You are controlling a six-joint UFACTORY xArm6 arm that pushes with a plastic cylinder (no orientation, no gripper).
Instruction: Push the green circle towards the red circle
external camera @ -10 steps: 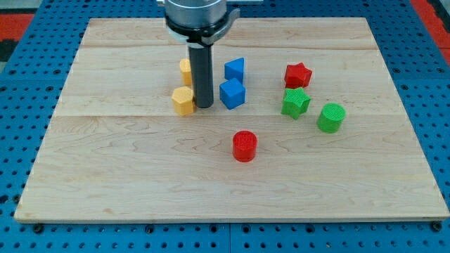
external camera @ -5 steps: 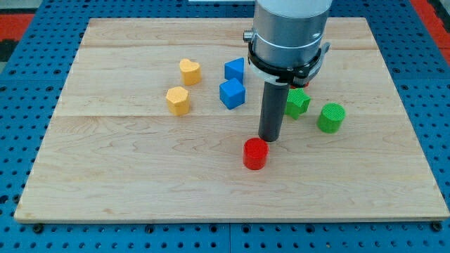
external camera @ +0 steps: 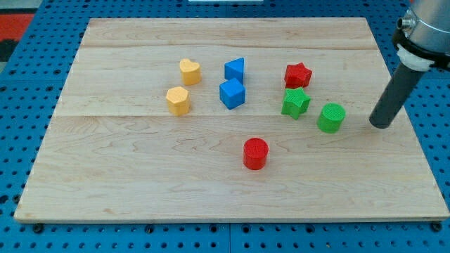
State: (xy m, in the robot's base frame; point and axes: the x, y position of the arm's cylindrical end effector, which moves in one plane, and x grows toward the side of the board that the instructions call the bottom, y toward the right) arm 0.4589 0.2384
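The green circle [external camera: 331, 117] stands on the wooden board [external camera: 140, 183] at the view's right. The red circle [external camera: 255, 153] stands lower and to its left, near the board's middle. My tip [external camera: 380, 126] rests on the board just to the right of the green circle, a short gap apart from it. The dark rod rises up and to the right out of the view's top right corner.
A green star [external camera: 296, 102] sits just left of the green circle, with a red star [external camera: 297, 74] above it. Two blue blocks [external camera: 232, 93] [external camera: 235, 69] and two yellow blocks [external camera: 178, 100] [external camera: 189, 71] lie further left. The board's right edge is close to my tip.
My tip swept from beside the yellow and blue blocks, past the red circle, to the right of the green circle. The red circle shifted slightly down and right.
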